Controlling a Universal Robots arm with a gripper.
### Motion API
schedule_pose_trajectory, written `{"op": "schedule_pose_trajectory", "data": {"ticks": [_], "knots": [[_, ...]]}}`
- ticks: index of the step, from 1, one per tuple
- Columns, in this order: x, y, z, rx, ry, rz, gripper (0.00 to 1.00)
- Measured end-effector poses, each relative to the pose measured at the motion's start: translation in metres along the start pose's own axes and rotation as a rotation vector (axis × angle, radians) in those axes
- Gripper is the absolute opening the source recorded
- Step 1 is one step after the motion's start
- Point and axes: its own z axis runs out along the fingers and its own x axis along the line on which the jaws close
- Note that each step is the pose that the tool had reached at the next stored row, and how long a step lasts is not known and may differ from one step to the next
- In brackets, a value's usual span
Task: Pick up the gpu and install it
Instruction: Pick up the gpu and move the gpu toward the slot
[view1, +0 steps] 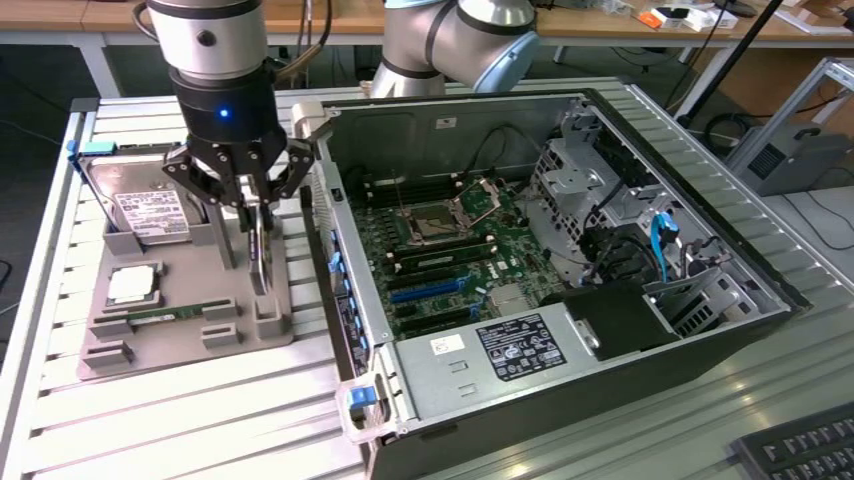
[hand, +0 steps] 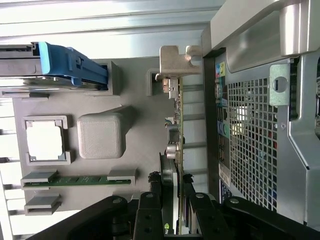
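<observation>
The gpu is a thin dark card standing on edge over the grey holder tray, just beside the open computer case. My gripper comes down on it from above. In the wrist view the gpu is seen edge-on, its metal bracket at the far end, and my gripper has its black fingers shut against both faces. I cannot tell whether the card is clear of its tray slot. The motherboard's blue expansion slots lie uncovered inside the case.
On the tray lie a silver hard drive, a CPU and a green RAM stick. The case's perforated rear wall stands close beside the card. A keyboard sits at the exterior view's lower right.
</observation>
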Motion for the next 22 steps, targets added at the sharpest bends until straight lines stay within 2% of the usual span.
{"op": "schedule_pose_trajectory", "data": {"ticks": [22], "knots": [[0.0,-0.0009,-0.0127,0.0001,0.0,0.0,0.27]]}}
